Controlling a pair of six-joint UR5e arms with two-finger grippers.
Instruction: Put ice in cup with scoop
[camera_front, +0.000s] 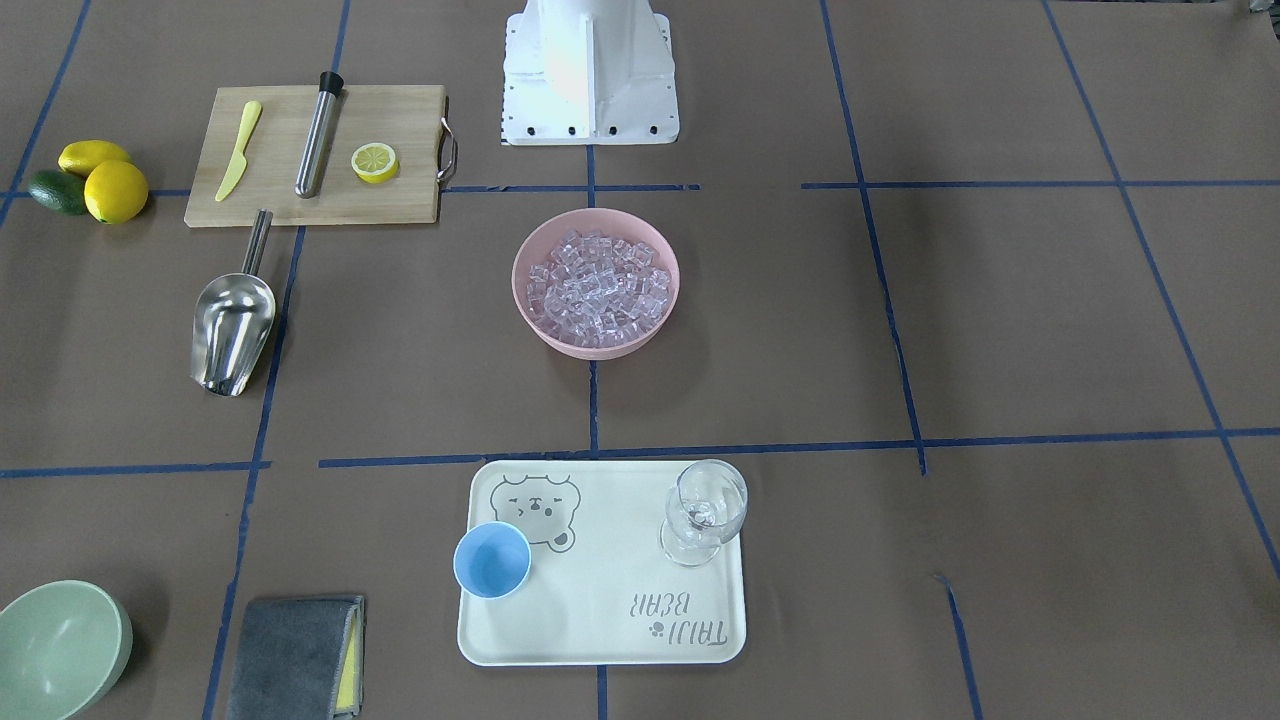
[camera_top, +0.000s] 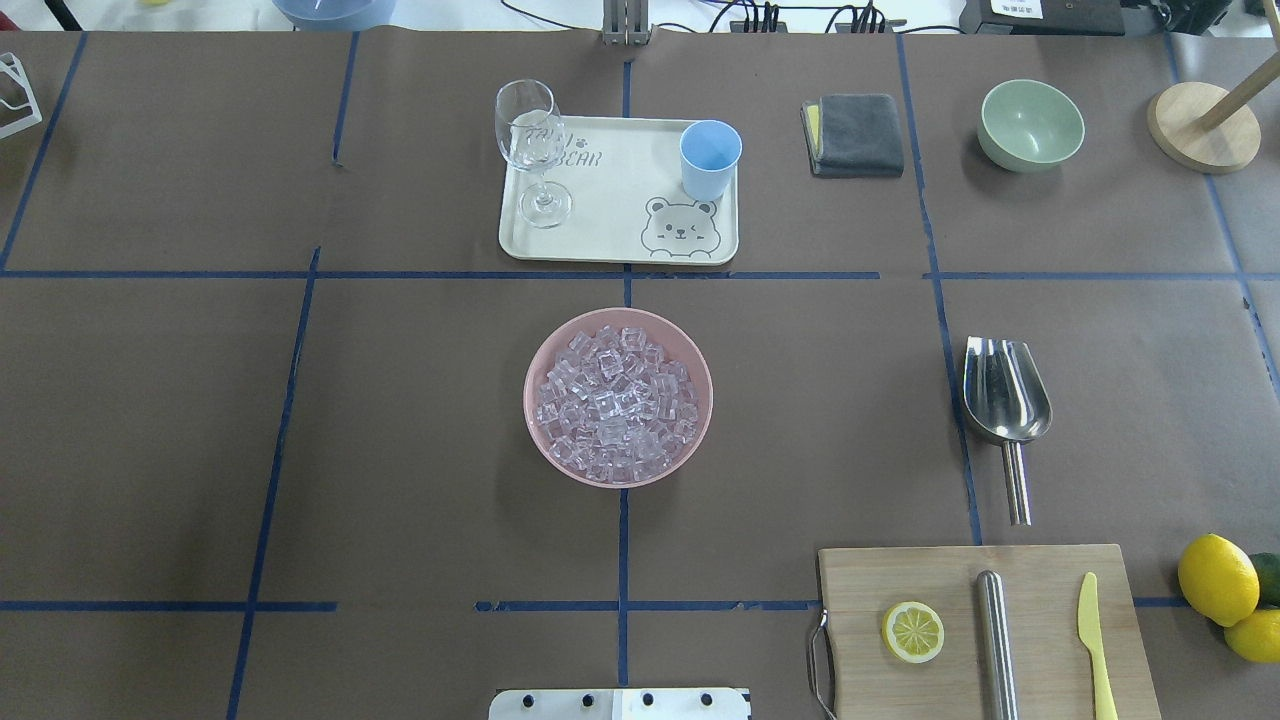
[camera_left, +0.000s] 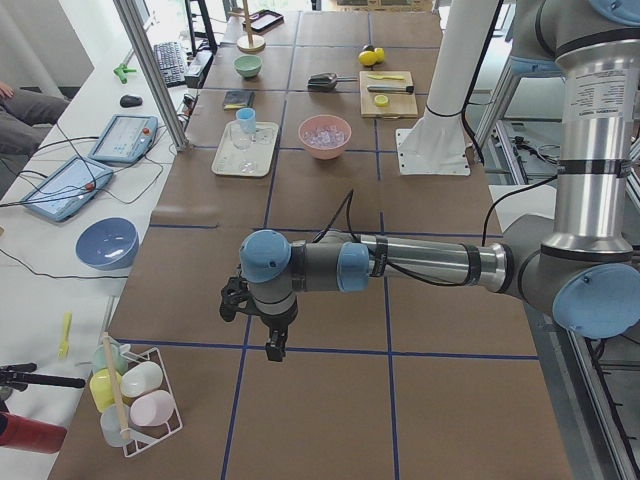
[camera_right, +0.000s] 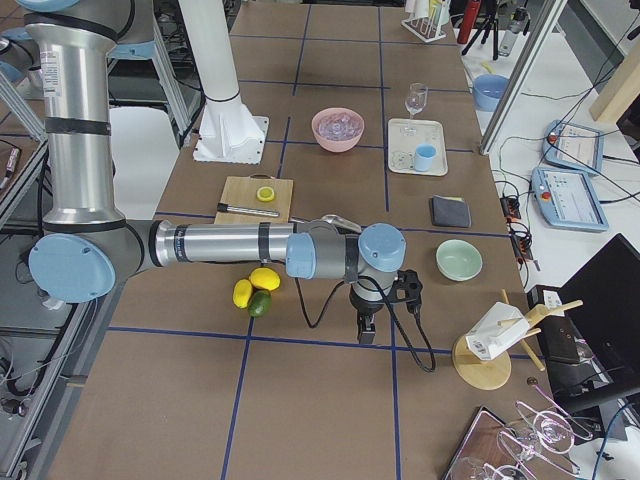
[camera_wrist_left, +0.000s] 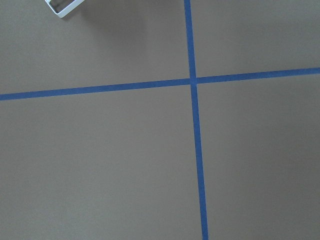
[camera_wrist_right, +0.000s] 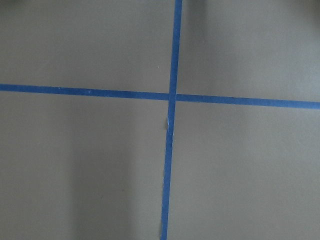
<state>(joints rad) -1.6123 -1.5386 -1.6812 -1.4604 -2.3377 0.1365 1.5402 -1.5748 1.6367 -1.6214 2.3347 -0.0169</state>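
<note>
The ice is a heap of clear cubes in a pink bowl at the table's middle, also in the front view. The light-blue cup stands upright and empty on a cream tray. The steel scoop lies flat on the table to the bowl's right, handle toward the robot. My left gripper hangs over bare table far from these, seen only in the left side view. My right gripper shows mainly in the right side view. I cannot tell whether either is open or shut.
A wine glass stands on the tray. A cutting board holds a lemon slice, a steel cylinder and a yellow knife. Lemons, a grey cloth and a green bowl sit on the right side.
</note>
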